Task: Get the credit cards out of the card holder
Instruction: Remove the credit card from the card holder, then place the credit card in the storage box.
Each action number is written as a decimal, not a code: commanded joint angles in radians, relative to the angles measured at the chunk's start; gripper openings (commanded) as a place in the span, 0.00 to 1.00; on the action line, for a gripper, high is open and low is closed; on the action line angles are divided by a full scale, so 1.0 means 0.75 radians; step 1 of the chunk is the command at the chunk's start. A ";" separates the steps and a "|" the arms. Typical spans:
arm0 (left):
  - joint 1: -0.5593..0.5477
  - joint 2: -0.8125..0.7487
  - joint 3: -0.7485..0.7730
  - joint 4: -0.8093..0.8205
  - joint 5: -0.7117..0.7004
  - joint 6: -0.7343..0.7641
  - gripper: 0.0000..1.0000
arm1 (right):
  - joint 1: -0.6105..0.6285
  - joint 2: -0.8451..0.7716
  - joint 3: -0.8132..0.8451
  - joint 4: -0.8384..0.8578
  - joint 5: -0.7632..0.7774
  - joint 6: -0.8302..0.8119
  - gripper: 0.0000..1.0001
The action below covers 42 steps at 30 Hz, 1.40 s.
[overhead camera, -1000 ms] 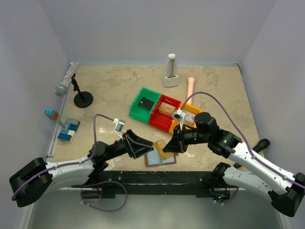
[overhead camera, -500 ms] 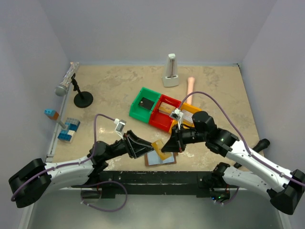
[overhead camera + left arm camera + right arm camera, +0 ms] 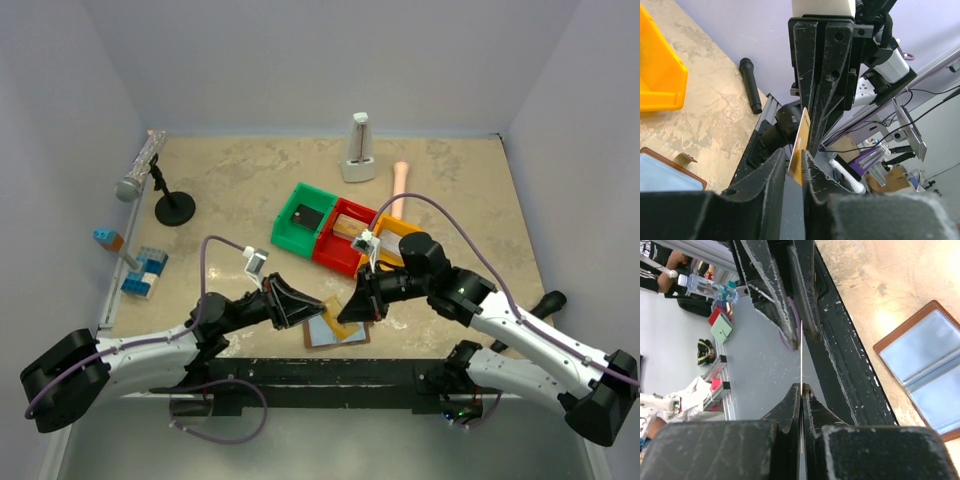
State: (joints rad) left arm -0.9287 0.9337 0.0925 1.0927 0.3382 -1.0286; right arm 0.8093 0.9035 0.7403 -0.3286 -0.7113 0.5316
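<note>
Inside tight-closed right gripper (image 3: pixel 801 386), yellow card (image 3: pixel 799 142)

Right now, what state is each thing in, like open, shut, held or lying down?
card holder: lying open, flat.
credit card: out of the holder, held in the air.
right end effector: shut on the credit card.
left end effector: open, straddling the credit card.

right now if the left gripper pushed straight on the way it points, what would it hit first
Most likely the yellow credit card, its edge already between the left gripper's fingers; right behind it, the right gripper pinching the card.
</note>
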 commanded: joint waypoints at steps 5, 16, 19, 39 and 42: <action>0.001 0.013 0.038 0.093 0.032 0.032 0.08 | -0.007 -0.012 0.042 0.023 -0.042 -0.013 0.00; 0.003 -0.046 0.077 -0.074 -0.131 0.062 0.00 | -0.073 -0.172 0.119 -0.296 0.156 -0.113 0.57; 0.005 -0.083 0.165 -0.300 -0.329 0.079 0.00 | -0.077 -0.253 0.126 -0.396 0.354 -0.120 0.57; 0.162 0.634 0.922 -0.858 -0.703 0.210 0.00 | -0.077 -0.706 -0.054 -0.562 0.629 -0.026 0.53; 0.183 0.722 0.983 -0.852 -0.690 0.224 0.00 | -0.075 -0.718 -0.042 -0.595 0.615 -0.024 0.53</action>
State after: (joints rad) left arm -0.8135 1.4193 0.7422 0.4419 -0.1799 -0.8955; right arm 0.7563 0.3820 0.6998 -0.7509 -0.2558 0.4995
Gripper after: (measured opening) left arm 0.020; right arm 0.530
